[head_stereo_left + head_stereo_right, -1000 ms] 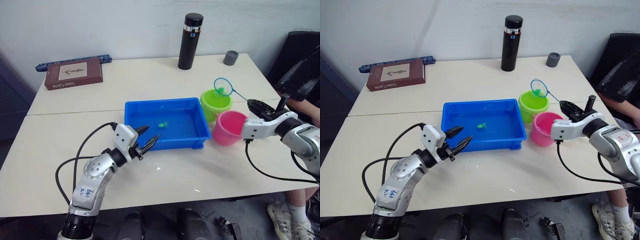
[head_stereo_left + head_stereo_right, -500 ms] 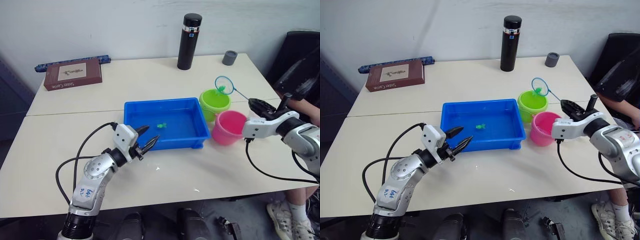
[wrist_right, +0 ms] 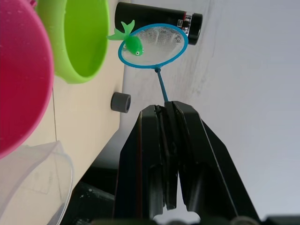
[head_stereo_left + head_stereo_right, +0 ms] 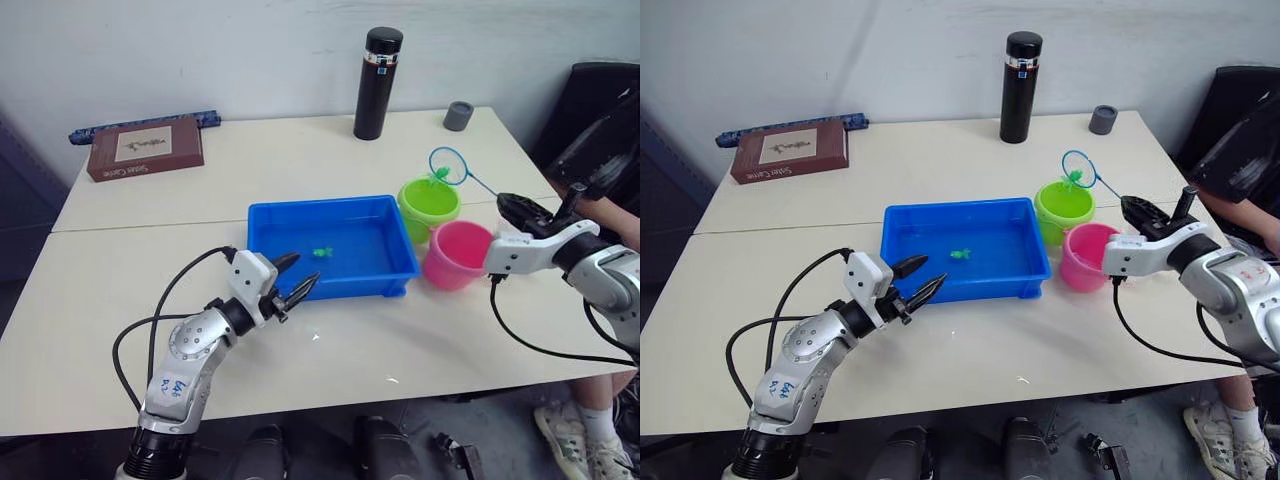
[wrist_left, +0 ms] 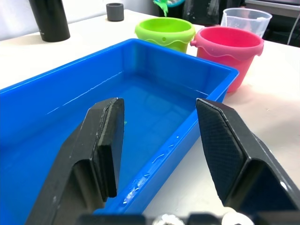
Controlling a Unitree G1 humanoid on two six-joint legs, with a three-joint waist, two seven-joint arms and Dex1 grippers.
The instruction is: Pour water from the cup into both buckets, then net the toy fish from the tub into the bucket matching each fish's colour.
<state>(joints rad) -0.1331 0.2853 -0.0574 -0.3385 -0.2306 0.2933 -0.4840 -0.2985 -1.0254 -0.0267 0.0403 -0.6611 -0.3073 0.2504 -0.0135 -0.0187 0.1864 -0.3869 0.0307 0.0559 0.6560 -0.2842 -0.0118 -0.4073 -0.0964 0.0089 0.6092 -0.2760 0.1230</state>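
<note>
a small bright green toy fish (image 3: 132, 43) sits in the white mesh of a little round net with a thin blue hoop and handle (image 3: 153, 46), held in the air just above the far rim of the lime green round plastic bucket (image 4: 430, 202). my right gripper (image 4: 522, 212) is clenched on the end of that net's handle, its two black fingers pressed together around the blue rod. the pink round plastic bucket with small side lugs (image 4: 459, 254) stands touching or just beside the green one, on the side nearer me, and my right gripper hangs just beyond its right rim. the large clear plastic measuring cup (image 5: 246, 22) stands behind the pink bucket as my left wrist camera sees it. left of both buckets lies the shallow rectangular bright blue plastic tub (image 4: 333, 246), holding water, with another tiny green toy fish (image 4: 322, 252) near its middle. my left gripper (image 4: 292, 281) hovers at the tub's near left corner, its two black fingers spread apart and holding nothing. all this rests on the pale cream table (image 4: 300, 160). at the far edge stand a tall black flask (image 4: 376, 69) and a small grey cup (image 4: 459, 115), well apart from the buckets; a brown rectangular box (image 4: 145, 147) lies at the far left.
</note>
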